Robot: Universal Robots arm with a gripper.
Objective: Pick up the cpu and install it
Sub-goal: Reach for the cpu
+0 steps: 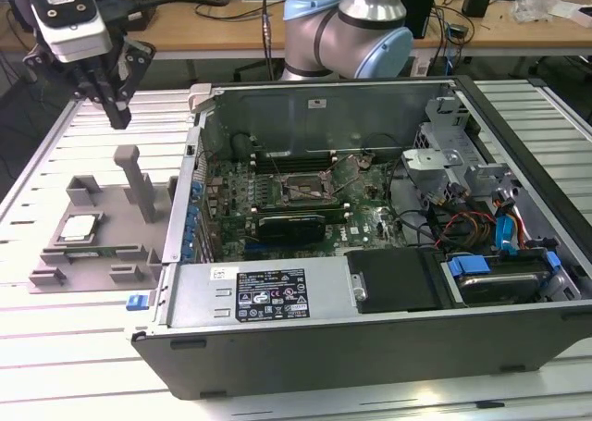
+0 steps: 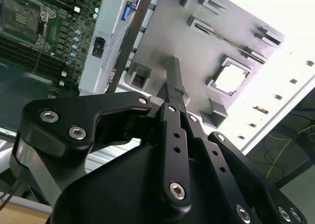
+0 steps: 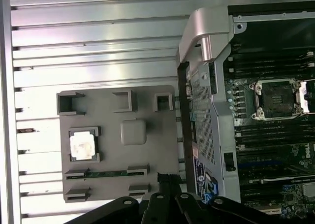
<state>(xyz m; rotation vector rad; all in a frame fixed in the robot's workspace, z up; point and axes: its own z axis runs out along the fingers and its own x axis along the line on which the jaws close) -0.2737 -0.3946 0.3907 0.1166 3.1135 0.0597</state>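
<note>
One slatted table (image 1: 55,365), cpu (image 1: 80,227) in tray (image 1: 113,210), desks (image 1: 217,25) behind

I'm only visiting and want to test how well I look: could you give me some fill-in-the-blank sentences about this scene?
1. The cpu lies in the grey ___, outside the computer case.
2. In the exterior view, the tray stands on the case's ___ side.
3. The gripper hovers above the tray and holds ___.

Missing words: tray; left; nothing.
</note>
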